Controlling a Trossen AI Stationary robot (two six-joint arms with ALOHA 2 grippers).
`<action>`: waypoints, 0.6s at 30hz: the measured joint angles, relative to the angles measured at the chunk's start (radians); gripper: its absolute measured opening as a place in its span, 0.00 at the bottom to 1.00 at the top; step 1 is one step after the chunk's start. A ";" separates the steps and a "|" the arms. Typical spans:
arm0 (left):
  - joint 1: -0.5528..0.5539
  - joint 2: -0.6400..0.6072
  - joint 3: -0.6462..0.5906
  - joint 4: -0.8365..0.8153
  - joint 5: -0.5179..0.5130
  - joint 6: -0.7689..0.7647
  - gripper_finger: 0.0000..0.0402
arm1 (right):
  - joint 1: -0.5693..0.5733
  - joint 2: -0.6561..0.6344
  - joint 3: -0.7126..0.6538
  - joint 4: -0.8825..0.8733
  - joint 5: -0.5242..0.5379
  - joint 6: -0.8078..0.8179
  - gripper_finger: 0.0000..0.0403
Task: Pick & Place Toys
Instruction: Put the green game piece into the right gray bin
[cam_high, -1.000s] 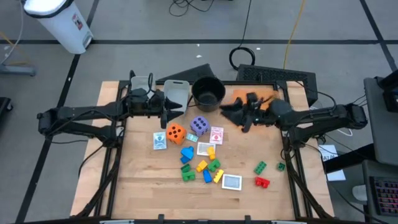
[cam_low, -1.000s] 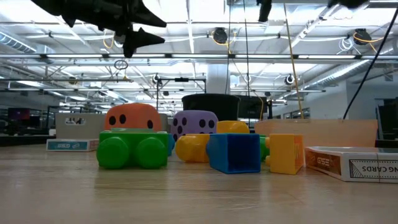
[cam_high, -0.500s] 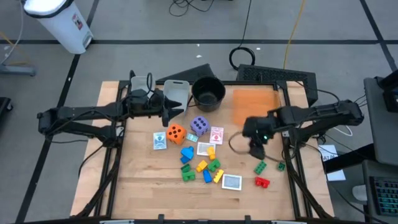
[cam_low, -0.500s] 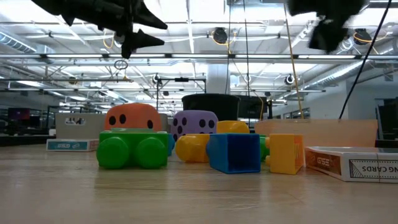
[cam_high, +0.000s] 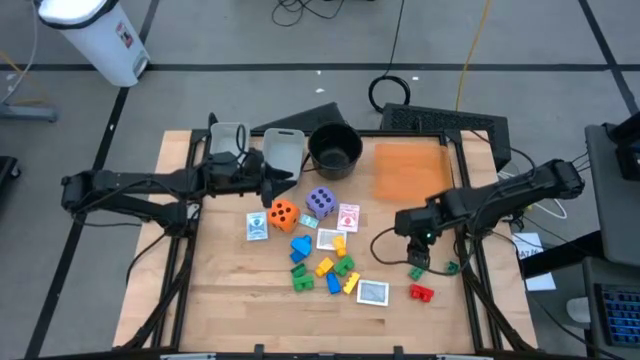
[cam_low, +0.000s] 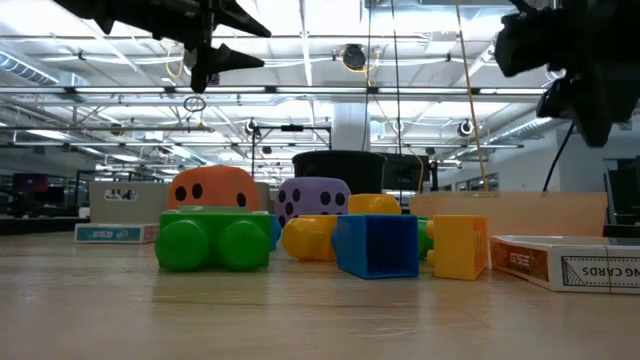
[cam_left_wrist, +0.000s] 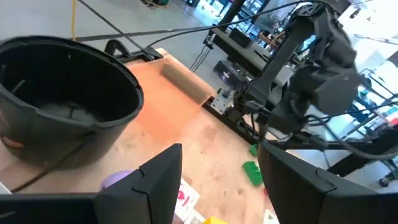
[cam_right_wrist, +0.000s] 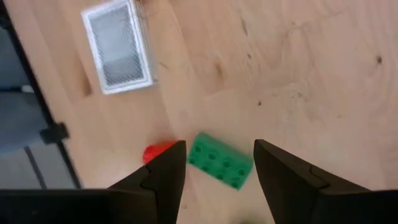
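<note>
My right gripper (cam_high: 416, 256) is open and points down over the table's right part. Its fingers (cam_right_wrist: 163, 174) are still well above a green block (cam_right_wrist: 221, 163) lying flat on the wood, without touching it. That block (cam_high: 418, 269) has a red block (cam_high: 421, 292) and a small green block (cam_high: 451, 267) close by. My left gripper (cam_high: 290, 178) is open and empty, held above the table near the grey bin (cam_high: 284, 152). The orange die (cam_high: 283, 213), the purple die (cam_high: 320, 200), cards (cam_high: 348, 217) and mixed blocks (cam_high: 325, 265) lie mid-table.
A round black pot (cam_high: 334, 148) and two grey bins (cam_high: 228, 140) stand at the far edge, beside an orange mat (cam_high: 408, 170) at the far right. A card (cam_right_wrist: 118, 53) lies near the green block. Bare wood shows along the near edge.
My right gripper has swung from over the orange mat toward the table's near edge and come down, tipping to point downward over the green block. The toys have not moved.
</note>
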 joint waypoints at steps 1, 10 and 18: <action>-0.011 0.000 0.000 0.000 -0.004 -0.011 0.54 | 0.000 0.000 -0.015 0.010 -0.002 -0.012 0.46; -0.110 0.000 0.000 -0.001 -0.104 -0.042 0.54 | 0.094 -0.001 -0.041 0.033 -0.184 -0.091 0.47; -0.179 0.008 0.000 0.001 -0.215 -0.066 0.54 | 0.347 -0.001 -0.037 0.024 0.119 -0.413 0.47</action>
